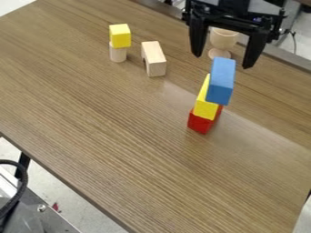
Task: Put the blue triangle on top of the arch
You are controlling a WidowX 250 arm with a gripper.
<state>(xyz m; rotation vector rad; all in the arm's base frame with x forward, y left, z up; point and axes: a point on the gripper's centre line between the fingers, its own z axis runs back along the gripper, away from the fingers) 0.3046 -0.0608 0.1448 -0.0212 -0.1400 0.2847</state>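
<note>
Fingers [254, 49] are parted near the blue block [221, 82], 1 wooden cup [223, 39] behind, contents unclear.

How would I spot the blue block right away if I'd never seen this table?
On the brown table, look right of centre, just below the black end effector. A stack stands there, with a red block at the bottom and a yellow one above it. The blue block tops them, the only blue piece.
</note>
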